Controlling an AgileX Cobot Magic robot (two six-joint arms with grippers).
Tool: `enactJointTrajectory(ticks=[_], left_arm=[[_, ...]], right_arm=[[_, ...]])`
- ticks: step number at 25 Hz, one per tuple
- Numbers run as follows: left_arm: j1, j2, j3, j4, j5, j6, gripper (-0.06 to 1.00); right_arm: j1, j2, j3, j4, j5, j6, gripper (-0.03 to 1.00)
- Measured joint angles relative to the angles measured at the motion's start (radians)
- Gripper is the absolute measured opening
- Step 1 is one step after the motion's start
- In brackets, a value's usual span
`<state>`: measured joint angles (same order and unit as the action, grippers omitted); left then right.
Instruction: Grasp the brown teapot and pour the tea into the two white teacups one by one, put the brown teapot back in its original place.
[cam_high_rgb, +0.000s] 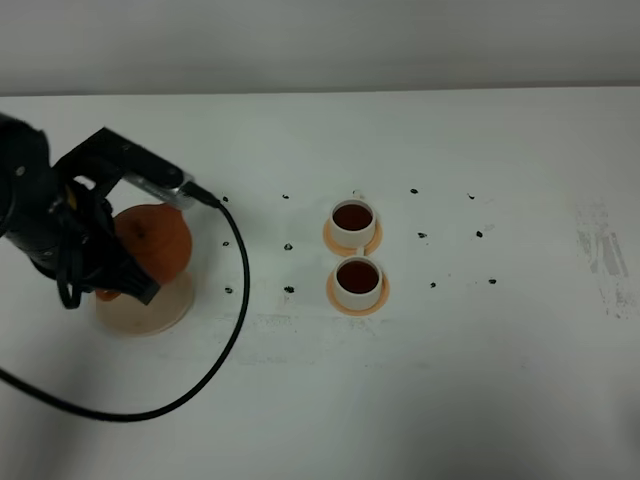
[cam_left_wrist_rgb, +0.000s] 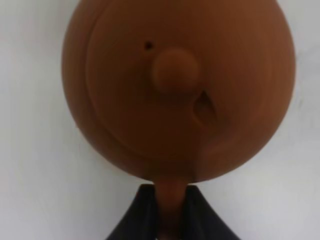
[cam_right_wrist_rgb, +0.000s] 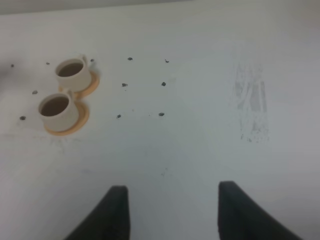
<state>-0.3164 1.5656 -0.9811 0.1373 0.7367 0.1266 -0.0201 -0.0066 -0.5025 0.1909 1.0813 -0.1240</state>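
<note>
Overhead view spans the table (cam_high_rgb: 480, 380); left wrist hugs the teapot (cam_left_wrist_rgb: 175, 90); right wrist shares the teacups (cam_right_wrist_rgb: 62, 92)

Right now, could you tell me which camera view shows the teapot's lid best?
The left wrist view: the teapot fills it from above, showing the lid, its knob and vent hole, with the left gripper shut on the handle. The exterior high view shows only part of the body behind the arm; the right wrist view misses it entirely.
</note>
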Motion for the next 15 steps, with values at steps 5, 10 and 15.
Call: enactJointTrajectory(ticks=[5,10,15], left_arm=[[0.058,-0.044,0.097,-0.014,-0.035,-0.027,0.13],[0.069,-0.01,0.111,-0.018,-0.077,-0.03,0.13],[0.069,0.058,0.111,-0.019,-0.117,-0.031,0.13]], right_arm=[[0.0,0.0,0.0,0.0,0.0,0.0,0.43],[0.0,0.0,0.0,0.0,0.0,0.0,0.43],[0.0,0.0,0.0,0.0,0.0,0.0,0.43]])
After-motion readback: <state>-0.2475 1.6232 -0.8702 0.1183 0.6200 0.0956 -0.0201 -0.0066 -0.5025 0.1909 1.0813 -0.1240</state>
